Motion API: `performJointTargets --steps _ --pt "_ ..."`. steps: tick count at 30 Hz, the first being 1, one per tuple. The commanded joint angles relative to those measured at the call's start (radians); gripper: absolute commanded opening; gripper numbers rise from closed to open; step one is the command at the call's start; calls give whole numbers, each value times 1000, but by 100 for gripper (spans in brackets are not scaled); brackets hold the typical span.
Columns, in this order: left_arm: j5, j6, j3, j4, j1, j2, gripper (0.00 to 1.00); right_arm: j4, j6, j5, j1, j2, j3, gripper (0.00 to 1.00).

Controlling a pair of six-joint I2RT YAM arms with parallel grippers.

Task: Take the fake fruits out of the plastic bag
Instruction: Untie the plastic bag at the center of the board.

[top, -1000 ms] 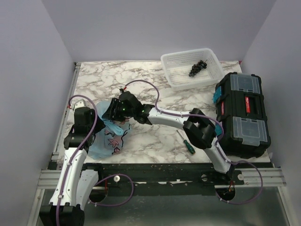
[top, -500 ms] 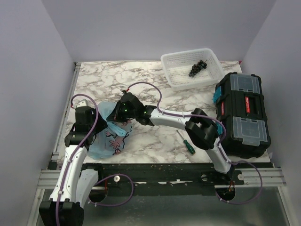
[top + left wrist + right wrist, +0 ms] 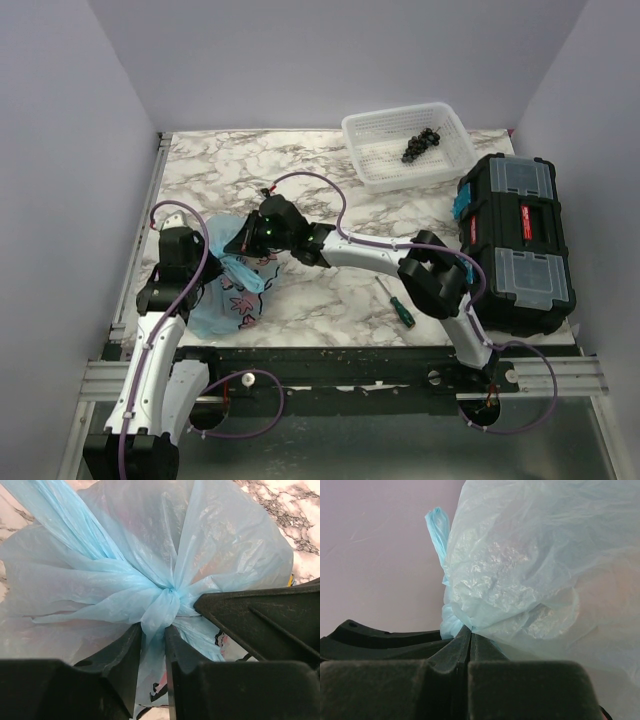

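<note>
Looking from above, the right gripper [image 3: 247,250] is holding still, shut on the plastic bag [image 3: 225,300] at the table's [image 3: 300,170] near left, its long axis running near-left to far-right; no fruit is out. The left wrist view shows the left gripper [image 3: 152,640] clamped on the bag's gathered neck, which points toward the camera. The right wrist view shows jaws pinched tight on a fold, probably pulling the bag open.

overhead rear view, wrist views hugging bag [image 3: 125,555]
</note>
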State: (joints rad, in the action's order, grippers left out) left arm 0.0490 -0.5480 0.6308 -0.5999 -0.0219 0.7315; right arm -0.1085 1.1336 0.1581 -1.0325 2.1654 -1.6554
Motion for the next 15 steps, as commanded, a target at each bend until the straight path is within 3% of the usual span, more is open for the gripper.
performJointTargets --steps 1,10,15 --pt "0 7 22 -8 -2 -40 21 -20 7 0 -3 -49 23 1" --pt "54 -13 24 -20 -3 -74 0 -30 -2 -56 28 -88 96 1" --pt "83 -19 35 -38 -2 -89 0 -48 11 -44 58 -92 131 1"
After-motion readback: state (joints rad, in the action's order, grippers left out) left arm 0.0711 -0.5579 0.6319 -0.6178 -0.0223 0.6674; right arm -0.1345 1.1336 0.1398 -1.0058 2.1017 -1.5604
